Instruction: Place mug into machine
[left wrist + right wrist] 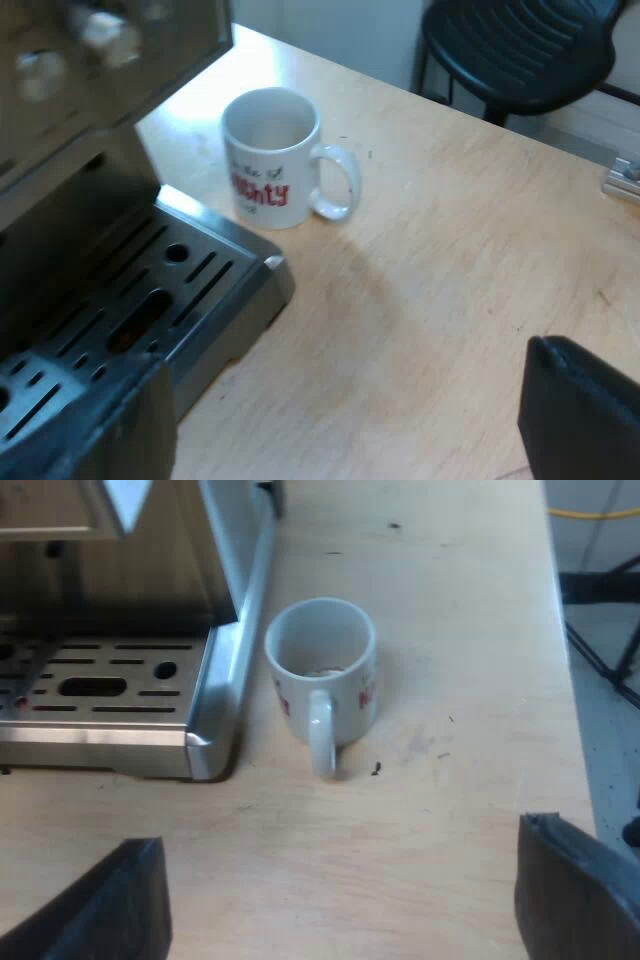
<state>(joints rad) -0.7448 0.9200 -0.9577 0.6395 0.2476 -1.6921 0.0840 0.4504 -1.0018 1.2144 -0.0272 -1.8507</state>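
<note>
White mug [270,150] is standing upright on the wooden table [450,260], just beside the drip tray [150,295] of the espresso machine [100,90], not on it. The left gripper [335,420] and right gripper [338,890] are both hanging wide open, gripping nothing. Left wrist view is catching the mug's red lettering and a black chair [520,45]. Right wrist view is looking down into the mug [320,645], handle pointing toward the gripper.

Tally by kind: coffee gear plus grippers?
Mug: 1
Machine: 1
Grippers: 2 (left gripper, right gripper, both open)
Total: 4
</note>
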